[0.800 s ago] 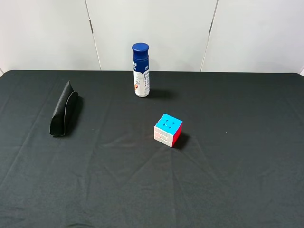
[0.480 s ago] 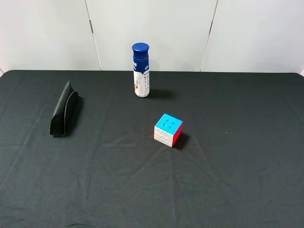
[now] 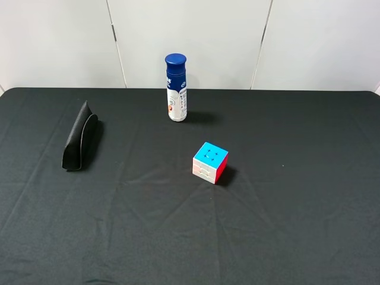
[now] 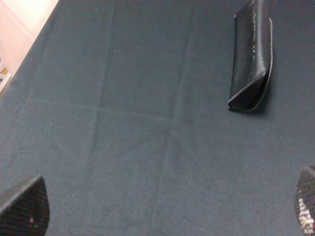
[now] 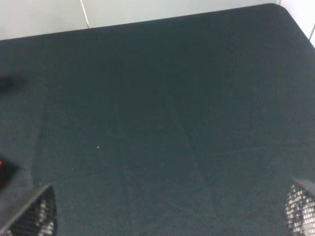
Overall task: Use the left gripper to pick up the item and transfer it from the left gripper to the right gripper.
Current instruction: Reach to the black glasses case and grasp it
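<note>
We find the item [image 3: 80, 138] lying on the black cloth [image 3: 285, 225], well left of the puzzle cube [image 3: 210, 162] and slightly farther back, with nothing touching it. Our left gripper [image 4: 164, 206] hangs above the cloth, jaws spread wide and empty. The right gripper [image 5: 165, 211] is likewise wide apart, holding nothing.

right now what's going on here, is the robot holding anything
No, nothing is held. The black pouch lies untouched on the left side of the table. A bottle stands at the back and a cube sits near the middle. Neither arm shows in the high view. The left gripper is open and empty, with the pouch lying ahead of it. The right gripper is open too, over bare cloth. The pickup has not started.
</note>
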Controlling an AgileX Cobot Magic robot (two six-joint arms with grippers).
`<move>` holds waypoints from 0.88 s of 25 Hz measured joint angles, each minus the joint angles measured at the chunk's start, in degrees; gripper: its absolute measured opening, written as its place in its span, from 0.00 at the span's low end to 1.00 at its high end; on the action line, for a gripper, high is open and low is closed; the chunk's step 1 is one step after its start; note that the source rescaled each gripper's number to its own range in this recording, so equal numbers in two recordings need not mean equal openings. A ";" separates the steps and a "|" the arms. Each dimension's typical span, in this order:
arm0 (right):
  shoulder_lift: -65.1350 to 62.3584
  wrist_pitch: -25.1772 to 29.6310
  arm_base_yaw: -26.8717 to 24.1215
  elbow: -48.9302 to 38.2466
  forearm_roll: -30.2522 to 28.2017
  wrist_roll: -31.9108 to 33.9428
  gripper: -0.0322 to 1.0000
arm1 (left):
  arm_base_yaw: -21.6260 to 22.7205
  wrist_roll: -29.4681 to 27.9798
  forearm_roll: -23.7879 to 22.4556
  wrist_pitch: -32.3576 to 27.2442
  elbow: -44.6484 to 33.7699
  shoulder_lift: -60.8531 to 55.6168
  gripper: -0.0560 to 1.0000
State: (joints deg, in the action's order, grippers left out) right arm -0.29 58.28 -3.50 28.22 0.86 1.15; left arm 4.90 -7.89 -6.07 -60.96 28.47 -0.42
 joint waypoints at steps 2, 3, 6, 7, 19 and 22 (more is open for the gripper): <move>0.00 0.00 0.00 0.00 0.00 0.00 1.00 | 0.00 0.00 0.00 0.00 0.00 0.00 1.00; 0.00 0.07 0.00 0.00 0.00 0.00 1.00 | 0.00 0.00 0.00 0.00 0.00 0.00 1.00; 0.00 0.01 0.00 0.00 0.00 0.00 1.00 | 0.00 0.00 0.00 0.00 0.00 0.00 1.00; 0.00 0.01 0.00 0.00 0.00 0.00 1.00 | 0.00 0.00 0.00 0.00 0.00 0.00 1.00; 0.00 0.01 0.00 0.00 0.00 0.00 1.00 | 0.00 0.00 -0.07 -3.93 3.68 2.96 1.00; 0.00 0.01 0.00 0.00 0.00 0.00 1.00 | 0.00 0.00 -0.01 -5.61 7.23 8.12 1.00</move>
State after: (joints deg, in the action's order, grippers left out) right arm -0.29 58.29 -3.50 28.22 0.86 1.15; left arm 4.90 -7.89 -6.08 -66.57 35.69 7.70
